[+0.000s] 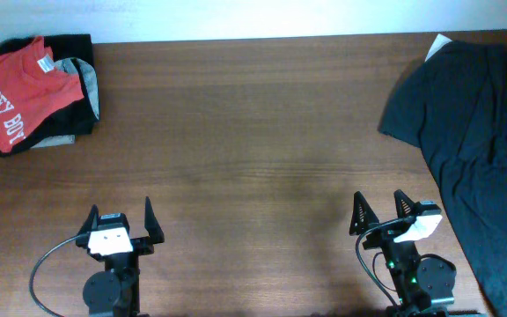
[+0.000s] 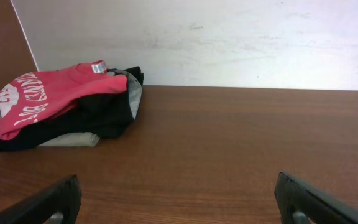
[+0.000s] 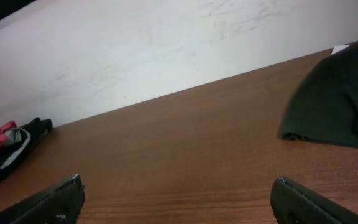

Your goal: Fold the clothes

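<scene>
The red T-shirt (image 1: 11, 92) lies folded atop a clothes pile (image 1: 77, 106) at upper left of the worktop (image 1: 253, 132); the left gripper (image 1: 121, 214) and right gripper (image 1: 378, 206) stand wide open, empty, at the bottom edge.

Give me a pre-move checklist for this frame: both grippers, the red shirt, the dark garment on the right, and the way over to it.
1. Left gripper open, holding nothing: ok.
2. Right gripper open, holding nothing: ok.
3. Red T-shirt folded, lying on top of the stack at the far left corner: ok.
4. Dark garment folded: not ok; it lies spread and rumpled along the right side.
5. Whole dark garment on the table: cannot tell; it runs out of the overhead view at the right and bottom.
6. Way from the right gripper to the dark garment's near edge free of other things: ok.
</scene>
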